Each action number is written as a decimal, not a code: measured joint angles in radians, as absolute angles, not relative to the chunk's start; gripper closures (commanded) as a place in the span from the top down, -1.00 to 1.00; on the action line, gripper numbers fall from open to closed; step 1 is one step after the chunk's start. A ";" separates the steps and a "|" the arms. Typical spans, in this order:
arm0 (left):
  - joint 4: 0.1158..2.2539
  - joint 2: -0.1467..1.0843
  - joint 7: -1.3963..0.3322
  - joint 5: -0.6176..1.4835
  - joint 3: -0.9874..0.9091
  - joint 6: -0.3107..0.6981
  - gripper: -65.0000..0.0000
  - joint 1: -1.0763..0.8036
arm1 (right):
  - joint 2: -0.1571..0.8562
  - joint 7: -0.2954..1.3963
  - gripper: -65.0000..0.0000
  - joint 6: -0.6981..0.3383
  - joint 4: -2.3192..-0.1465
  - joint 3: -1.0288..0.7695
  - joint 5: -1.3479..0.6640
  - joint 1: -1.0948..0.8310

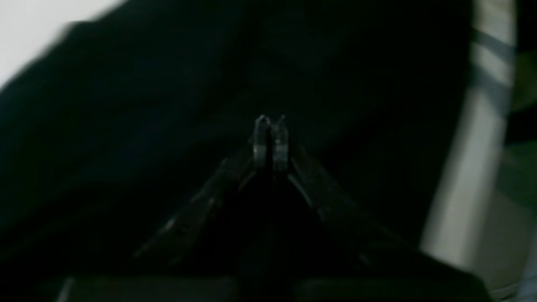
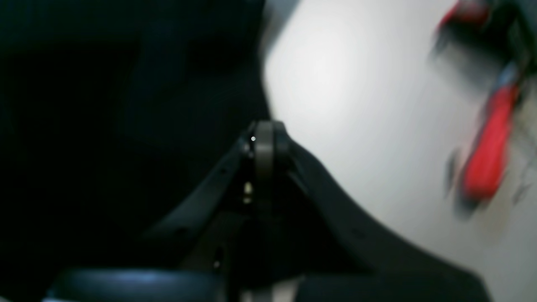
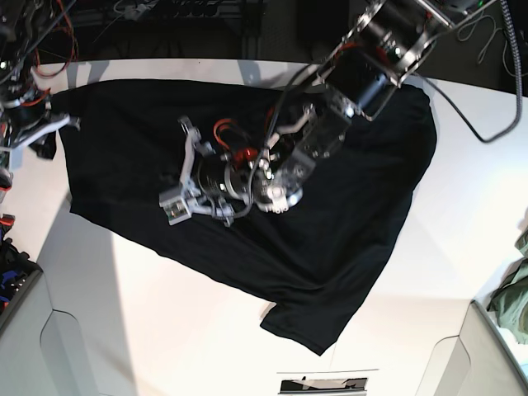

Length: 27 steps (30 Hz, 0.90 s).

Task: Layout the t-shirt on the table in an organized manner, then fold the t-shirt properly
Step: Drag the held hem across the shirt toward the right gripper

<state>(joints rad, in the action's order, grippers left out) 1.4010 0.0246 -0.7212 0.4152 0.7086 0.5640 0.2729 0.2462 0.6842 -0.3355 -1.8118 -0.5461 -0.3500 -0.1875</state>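
Left hand [image 1: 270,121] hangs over the shirt [image 3: 247,165], fingers pressed together, seemingly pinching nothing. Right hand [image 2: 264,126], also closed, sits at the shirt's edge; grip unclear. The shirt sprawls across the tabletop [image 3: 165,330].

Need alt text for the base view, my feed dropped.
A black t-shirt lies spread but rumpled across the white table, one sleeve pointing toward the near edge. One arm reaches over the shirt's middle, its left gripper shut; the other arm sits at the shirt's far corner.

T-shirt [image 3: 355,206]: matt black cloth; table [image 3: 165,330]: smooth white.
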 measured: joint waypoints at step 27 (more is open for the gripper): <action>1.235 -0.150 -0.482 0.167 0.713 0.442 -1.00 0.052 | 0.349 0.714 -1.00 -0.363 -1.182 -0.151 -0.343 0.299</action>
